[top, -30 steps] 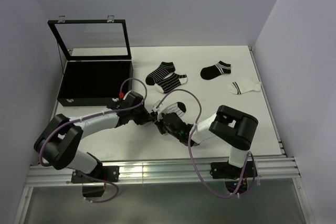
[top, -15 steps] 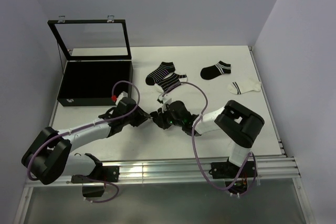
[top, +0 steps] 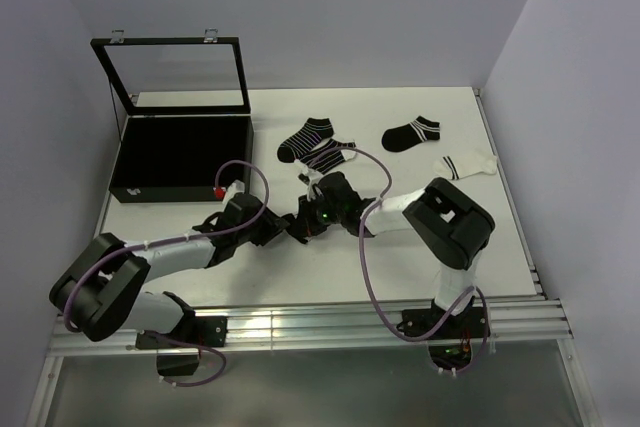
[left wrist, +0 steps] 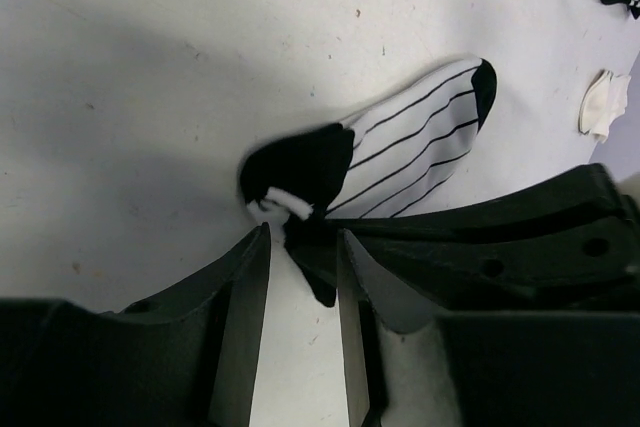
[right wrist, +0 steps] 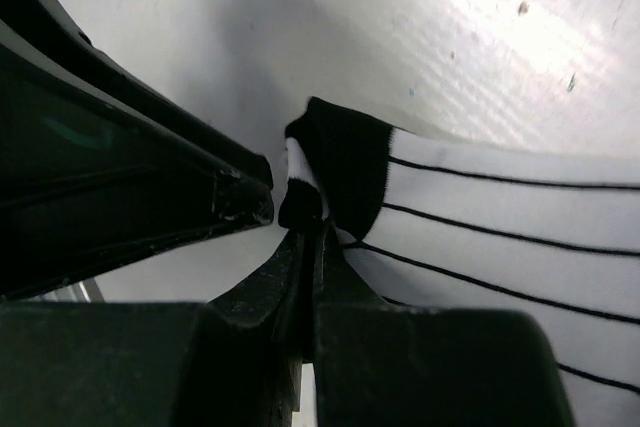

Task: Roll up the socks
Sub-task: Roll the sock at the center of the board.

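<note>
A white sock with thin black stripes [left wrist: 415, 142] lies on the table, its black cuff bunched at the near end. It also shows in the right wrist view [right wrist: 500, 217]. My right gripper [right wrist: 305, 232] is shut on that black cuff [right wrist: 340, 162]. My left gripper [left wrist: 303, 237] is open, its fingers on either side of the cuff's edge and the right gripper's tip. In the top view the two grippers meet, left [top: 283, 227] and right [top: 303, 224], and the right arm hides most of this sock.
Other socks lie at the back: a black striped one [top: 305, 137], a striped one [top: 331, 155], a black one [top: 410, 134] and a white one [top: 465, 164]. A black case [top: 180, 152] with its lid raised [top: 175, 72] stands at the left.
The right wrist has turned nearly in place and now covers the sock. The left gripper has shifted a little with it. Both grippers stay together at the cuff.
</note>
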Robot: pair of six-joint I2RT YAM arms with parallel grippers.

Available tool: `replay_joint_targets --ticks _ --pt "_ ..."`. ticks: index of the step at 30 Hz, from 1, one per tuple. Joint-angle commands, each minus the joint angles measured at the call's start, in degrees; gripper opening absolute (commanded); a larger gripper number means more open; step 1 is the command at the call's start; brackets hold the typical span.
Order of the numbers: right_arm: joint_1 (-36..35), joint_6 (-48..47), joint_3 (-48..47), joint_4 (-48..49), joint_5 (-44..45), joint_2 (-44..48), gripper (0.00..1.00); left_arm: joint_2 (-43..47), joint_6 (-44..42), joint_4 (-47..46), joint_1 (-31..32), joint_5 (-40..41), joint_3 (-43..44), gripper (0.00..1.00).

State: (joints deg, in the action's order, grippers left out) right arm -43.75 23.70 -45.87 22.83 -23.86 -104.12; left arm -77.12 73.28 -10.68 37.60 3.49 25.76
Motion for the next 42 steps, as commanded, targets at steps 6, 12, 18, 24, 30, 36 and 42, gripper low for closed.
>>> replay_joint_targets --ticks 6,12,18,24,30,36,42 --pt "1.7 5.6 -1.3 -1.4 -4.6 -3.6 0.0 -2.1 3.3 -4.3 0.3 2.1 -0.9 0.38" --pt "3.1 7.6 -1.8 -1.5 -6.6 -5.7 0.0 -0.6 4.1 -4.2 0.5 3.1 -3.0 0.41" --pt "3.7 8.6 -2.0 -1.3 -8.0 -6.5 0.0 -0.8 5.4 -4.8 0.6 3.3 -4.0 0.46" --pt "3.8 9.3 -2.2 -1.2 -8.7 -7.2 0.0 -3.1 6.4 -6.8 0.9 4.2 -4.1 0.46" --pt "3.9 9.9 -2.0 -1.0 -9.3 -7.3 0.0 -5.7 7.7 -7.5 0.9 5.2 -4.4 0.4" --pt "4.0 10.5 -2.2 -0.4 -10.5 -7.9 0.0 -7.0 8.4 -7.0 0.9 5.7 -4.7 0.32" --pt "4.0 10.8 -2.6 -0.3 -11.3 -8.6 0.0 -9.0 8.6 -5.7 0.9 5.5 -4.0 0.19"
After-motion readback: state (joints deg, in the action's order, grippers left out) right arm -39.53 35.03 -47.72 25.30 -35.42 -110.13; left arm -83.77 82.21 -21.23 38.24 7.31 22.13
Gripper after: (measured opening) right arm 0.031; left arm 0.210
